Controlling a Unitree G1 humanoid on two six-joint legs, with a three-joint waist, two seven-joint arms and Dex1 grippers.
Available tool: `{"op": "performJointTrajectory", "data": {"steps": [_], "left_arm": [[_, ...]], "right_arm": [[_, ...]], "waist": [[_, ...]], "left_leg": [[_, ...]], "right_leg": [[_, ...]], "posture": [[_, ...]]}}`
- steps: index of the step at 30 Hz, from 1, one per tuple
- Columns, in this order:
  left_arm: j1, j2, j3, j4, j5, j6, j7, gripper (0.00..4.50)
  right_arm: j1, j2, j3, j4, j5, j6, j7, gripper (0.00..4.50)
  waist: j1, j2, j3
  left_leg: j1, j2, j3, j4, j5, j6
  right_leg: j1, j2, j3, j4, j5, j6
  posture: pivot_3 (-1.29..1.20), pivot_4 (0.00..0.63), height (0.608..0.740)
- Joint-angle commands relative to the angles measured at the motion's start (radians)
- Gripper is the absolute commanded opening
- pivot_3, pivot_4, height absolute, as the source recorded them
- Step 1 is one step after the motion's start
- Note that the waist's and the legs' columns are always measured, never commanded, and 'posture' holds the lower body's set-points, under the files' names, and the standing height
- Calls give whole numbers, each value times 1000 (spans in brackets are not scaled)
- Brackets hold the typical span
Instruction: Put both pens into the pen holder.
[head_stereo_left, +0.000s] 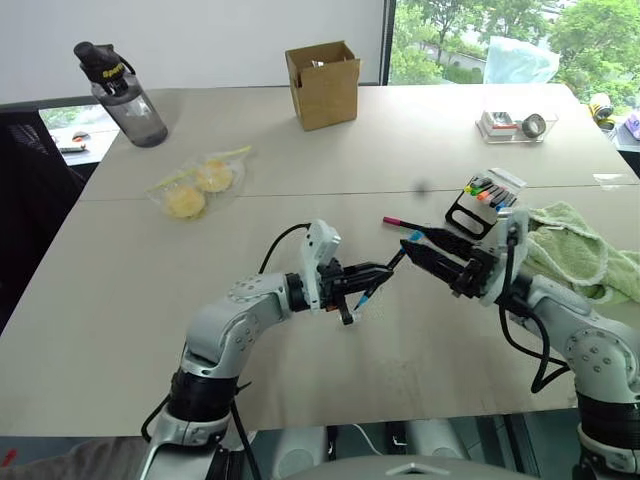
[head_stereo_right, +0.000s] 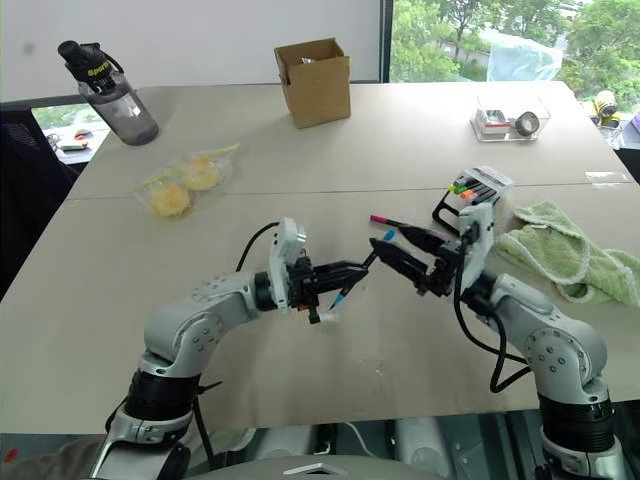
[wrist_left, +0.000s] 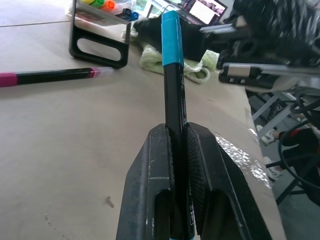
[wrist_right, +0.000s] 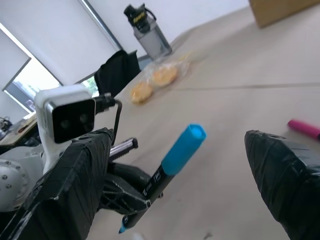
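my left gripper (wrist_left: 176, 150) clamped the blue pen (wrist_left: 171, 60), lower barrel hidden; right gripper (wrist_right: 185, 165) gaped level beside it, near the pen holder (head_stereo_left: 484, 203).

Little legible text for you here.
You'll find white printing on the blue-capped pen's (wrist_left: 172, 85) barrel and yellow lettering on the water bottle's (head_stereo_left: 128, 100) lid, the first too small to read, the second reading "Sports".

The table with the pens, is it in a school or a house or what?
Probably an office or meeting room. The table is wide and plain, a black chair stands at its left side, and big windows look out on trees. A pen holder with markers adds desk clutter.
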Motion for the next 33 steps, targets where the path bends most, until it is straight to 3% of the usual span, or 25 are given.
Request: {"op": "performJointTrajectory", "data": {"steps": [1,7,8,11,17,19,20,26,33], "left_arm": [[-5,4,2,-38,-42,-4,-7,113],[-16,2,-15,-32,-53,-8,-2,113],[-17,1,-19,-32,-53,-9,-3,38],[-19,2,-24,-30,-54,-8,-3,0],[-25,16,-29,-19,-60,-7,-7,0],[-30,18,-24,-11,-74,4,-7,928],[-33,20,-23,-9,-79,7,-8,1148],[-30,48,-16,-22,-82,-7,-13,4071],[-2,152,17,-42,-115,0,-68,4071]], "right_arm": [[-19,10,-22,-18,112,50,-52,4500],[-36,10,-26,-18,185,71,-90,4500],[-36,8,-23,-20,188,70,-93,4241],[-34,5,-18,-25,197,68,-91,3256],[-31,6,-8,-30,200,61,-94,251],[-34,9,-4,-30,201,58,-97,37],[-35,11,-2,-29,202,57,-98,37],[-17,3,-11,-25,197,51,-95,37],[50,-27,-78,-28,225,39,-92,37]], "waist": [[-1,0,0],[-2,0,0],[-2,0,0],[-2,0,0],[-2,0,0],[-2,0,0],[-2,0,0],[-2,0,0],[-3,0,0]], "left_leg": [[0,0,0,0,0,0],[0,0,0,0,0,0],[0,0,0,0,0,0],[0,0,0,0,0,0],[0,0,0,0,0,1],[0,0,0,0,0,1],[0,0,0,0,0,1],[0,0,0,1,0,1],[0,0,0,0,0,1]], "right_leg": [[0,0,0,0,0,0],[0,1,0,1,0,0],[0,2,0,1,0,0],[0,2,0,0,0,0],[0,2,0,1,0,0],[0,2,0,1,0,0],[0,2,0,1,0,0],[0,2,0,1,0,0],[0,2,0,1,0,0]], "posture": [[0,150,736],[0,150,736],[0,150,736],[0,150,736],[0,150,736],[0,150,736],[0,150,736],[0,150,736],[0,150,736]]}}
